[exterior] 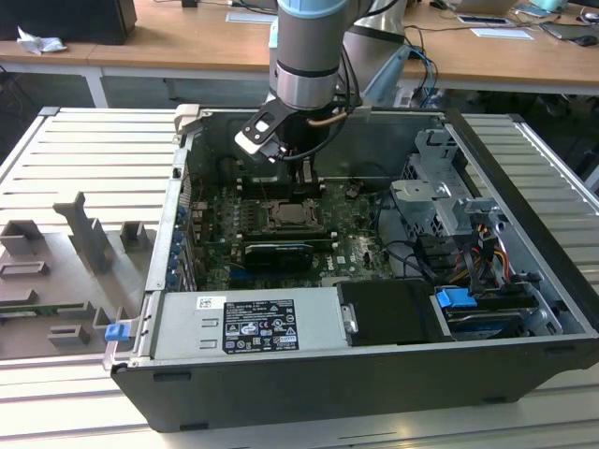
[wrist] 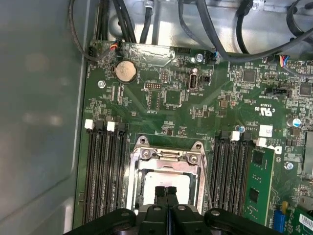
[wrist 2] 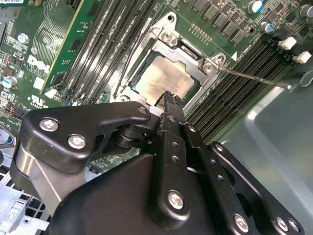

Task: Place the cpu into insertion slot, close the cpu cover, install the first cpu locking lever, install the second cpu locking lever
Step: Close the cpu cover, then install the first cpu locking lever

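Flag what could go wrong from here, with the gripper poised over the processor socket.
1. The gripper, jaws shut, hangs just over the pale silver square cpu framed by the silvery windowed cpu cover; dropping too far could scratch the chip or strain the socket.
2. The thin metal locking lever juts out over the long black memory slots, seemingly unlatched; a slipped push might scrape them.

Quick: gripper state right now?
Gripper: shut, nothing visibly held, tips just over the cpu framed by the cpu cover.
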